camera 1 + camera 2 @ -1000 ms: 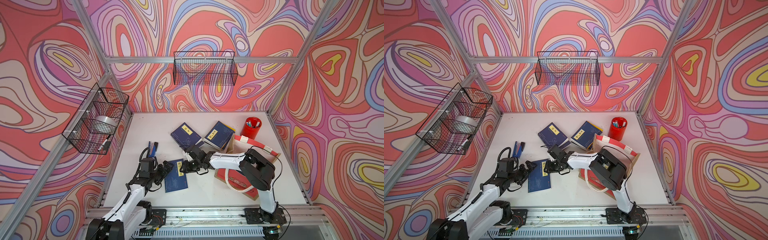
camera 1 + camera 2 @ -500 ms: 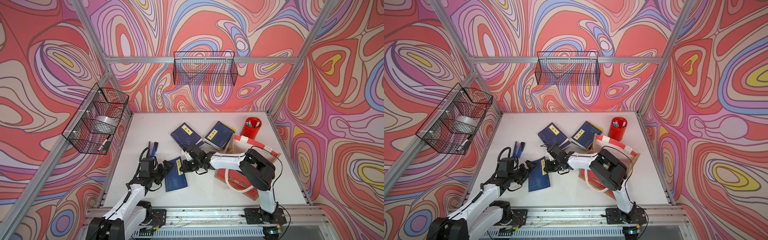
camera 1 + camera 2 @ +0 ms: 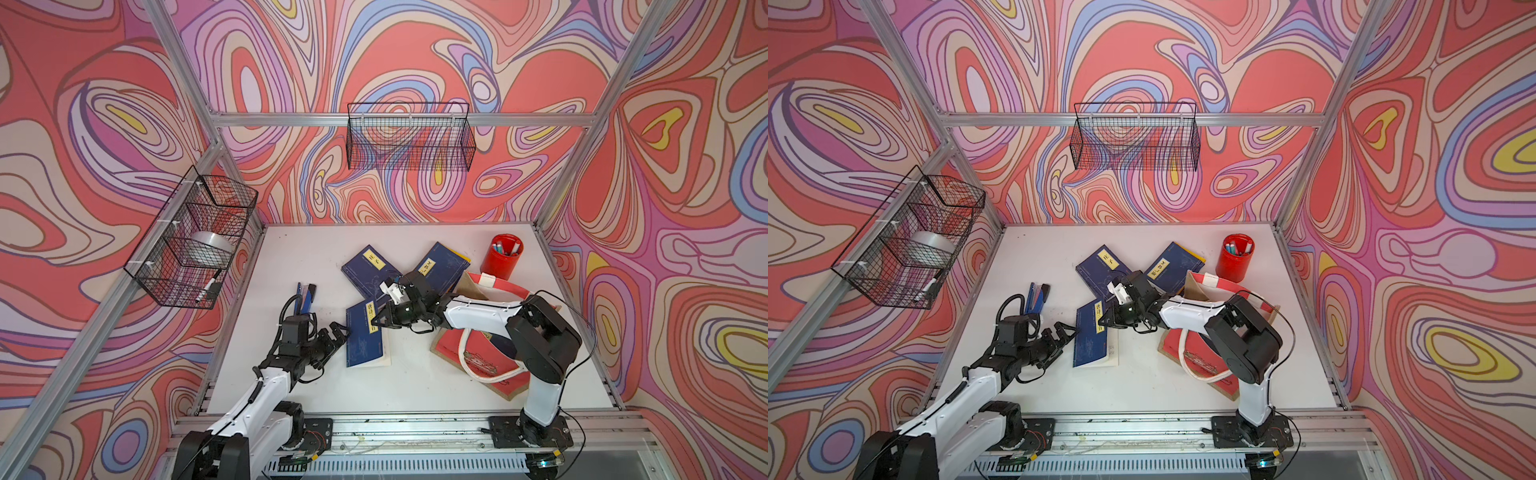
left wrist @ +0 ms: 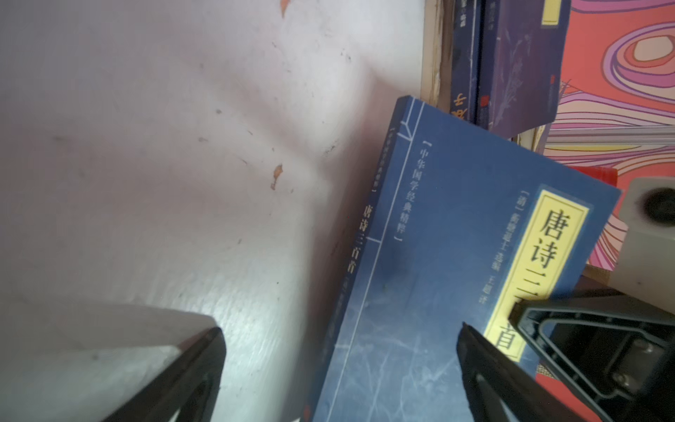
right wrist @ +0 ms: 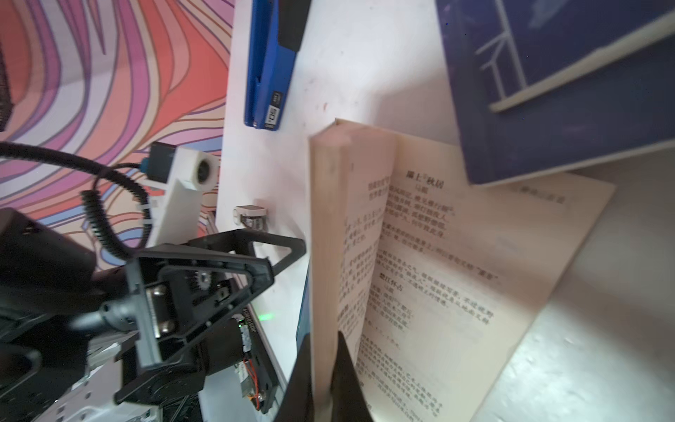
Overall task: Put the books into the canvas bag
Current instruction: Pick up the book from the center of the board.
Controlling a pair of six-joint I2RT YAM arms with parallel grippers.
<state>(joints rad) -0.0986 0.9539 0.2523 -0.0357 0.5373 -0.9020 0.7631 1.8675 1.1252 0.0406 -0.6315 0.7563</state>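
Three navy books with yellow labels lie on the white table. The front book point(image 3: 365, 337) point(image 3: 1093, 340) lies partly opened, and my right gripper point(image 3: 376, 322) point(image 5: 323, 365) is shut on its cover and a thick wad of pages point(image 5: 328, 234), with the lower pages flat on the table. My left gripper point(image 3: 338, 332) point(image 4: 338, 339) stands open at that book's spine edge point(image 4: 431, 277), holding nothing. The other two books point(image 3: 368, 269) point(image 3: 442, 266) lie further back. The canvas bag point(image 3: 478, 361) point(image 3: 1204, 365) lies on its side at the right, under my right arm.
A red pen cup point(image 3: 501, 257) stands at the back right, beside the bag's striped rim. A blue stapler point(image 3: 305, 296) point(image 5: 268, 73) lies to the left near my left arm. Black wire baskets hang on the left wall point(image 3: 195, 241) and the back wall point(image 3: 409, 137).
My right gripper has closed on the front book's cover and pages, and that edge has lifted slightly. The left arm has stayed where it was.
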